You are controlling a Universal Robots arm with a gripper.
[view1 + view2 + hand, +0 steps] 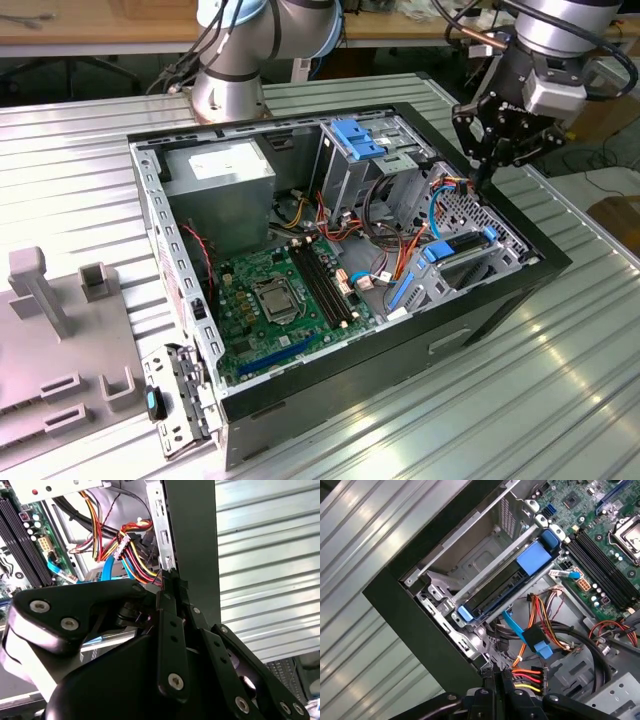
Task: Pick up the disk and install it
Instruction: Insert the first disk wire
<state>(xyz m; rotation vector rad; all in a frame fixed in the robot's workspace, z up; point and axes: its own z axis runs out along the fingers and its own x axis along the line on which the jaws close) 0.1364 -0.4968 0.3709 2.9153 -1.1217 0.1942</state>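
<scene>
- We see the gripper at the exterior view's right, above the far rim of the open case; its fingers are nearly closed, most likely with something between them.
- In both wrist views the nearly closed fingers point down close to the case's black wall, beside a bundle of red, yellow and orange wires; whether they touch the wall we cannot tell.
- The disk is apart from the gripper; it sits in a metal bay inside the case, along the wall at the exterior view's right.
- In the first wrist view the disk shows as a dark body between the bay's rails, with blue carrier tabs at both ends; a blue cable passes just beside one end.
- The motherboard lies on the case floor, well apart from the gripper; the case rests on a ribbed metal tabletop.
</scene>
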